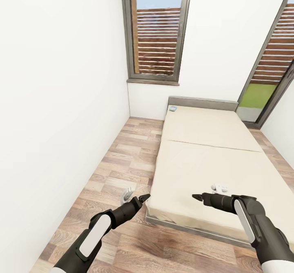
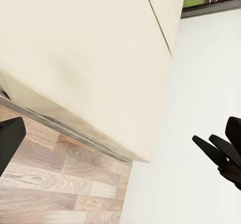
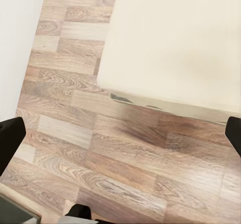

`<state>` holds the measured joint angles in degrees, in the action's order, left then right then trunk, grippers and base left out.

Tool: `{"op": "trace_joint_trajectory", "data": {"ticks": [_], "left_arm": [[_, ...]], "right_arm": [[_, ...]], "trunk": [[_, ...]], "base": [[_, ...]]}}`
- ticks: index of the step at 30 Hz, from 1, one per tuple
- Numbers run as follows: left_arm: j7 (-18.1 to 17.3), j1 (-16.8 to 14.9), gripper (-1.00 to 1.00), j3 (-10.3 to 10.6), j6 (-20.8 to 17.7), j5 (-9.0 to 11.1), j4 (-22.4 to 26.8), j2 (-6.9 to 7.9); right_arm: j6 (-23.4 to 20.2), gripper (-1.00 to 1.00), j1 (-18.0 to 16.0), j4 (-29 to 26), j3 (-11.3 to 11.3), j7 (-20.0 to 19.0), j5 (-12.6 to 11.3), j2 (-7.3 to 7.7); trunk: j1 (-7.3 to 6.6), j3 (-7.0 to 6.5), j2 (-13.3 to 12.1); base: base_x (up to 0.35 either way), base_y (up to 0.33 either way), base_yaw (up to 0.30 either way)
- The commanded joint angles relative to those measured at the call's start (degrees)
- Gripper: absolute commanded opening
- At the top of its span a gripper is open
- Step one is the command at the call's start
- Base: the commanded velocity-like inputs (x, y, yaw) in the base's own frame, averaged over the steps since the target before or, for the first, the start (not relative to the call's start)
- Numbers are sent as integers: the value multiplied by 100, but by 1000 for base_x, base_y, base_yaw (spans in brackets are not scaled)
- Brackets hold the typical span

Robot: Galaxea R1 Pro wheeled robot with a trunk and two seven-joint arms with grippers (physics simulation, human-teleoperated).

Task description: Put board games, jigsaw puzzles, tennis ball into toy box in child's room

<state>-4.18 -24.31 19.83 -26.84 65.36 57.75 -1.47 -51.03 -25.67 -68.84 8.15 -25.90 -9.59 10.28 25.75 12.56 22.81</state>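
Just beside right gripper (image 1: 197,197), white-green board game (image 1: 220,188) on bed (image 1: 204,154); gripper state unclear.

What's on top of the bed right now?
On the bed, one small blue board game lies at the far left corner by the headboard. The right end effector covers part of the near mattress; something white shows behind it.

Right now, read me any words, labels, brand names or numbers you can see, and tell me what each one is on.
No text can be read in these pictures.
The blue board game by the headboard of the bed: its printed cover is too small and blurred to read.
The white object near the right gripper: no legible marking.
The walls, the windows and the floor show no writing.
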Motion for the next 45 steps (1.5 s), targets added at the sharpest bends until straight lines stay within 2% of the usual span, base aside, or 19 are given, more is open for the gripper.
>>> {"op": "trace_joint_trajectory", "data": {"ticks": [1,4,13,30,45], "left_arm": [[-5,-4,100,-4,-22,16,0,-1],[-1,-4,100,-5,-23,1,0,-3],[2,-4,100,1,-17,-17,-1,-14],[11,-4,100,30,-14,-30,-7,-22],[13,-4,100,15,-14,-23,-10,-20]], "right_arm": [[-39,100,-4,-13,-21,-2,-20,0],[-48,100,-2,-32,-126,2,-22,0],[-80,100,0,-48,-245,13,-20,0],[-98,100,0,-230,-236,22,-24,0],[-100,100,0,-252,-243,32,-10,0]], "trunk": [[3,7,11],[3,-6,11],[3,-64,11],[3,-114,11],[3,-132,11]], "base": [[0,0,-83],[0,0,-104],[7,0,-149],[157,46,-94],[125,80,-244]]}}
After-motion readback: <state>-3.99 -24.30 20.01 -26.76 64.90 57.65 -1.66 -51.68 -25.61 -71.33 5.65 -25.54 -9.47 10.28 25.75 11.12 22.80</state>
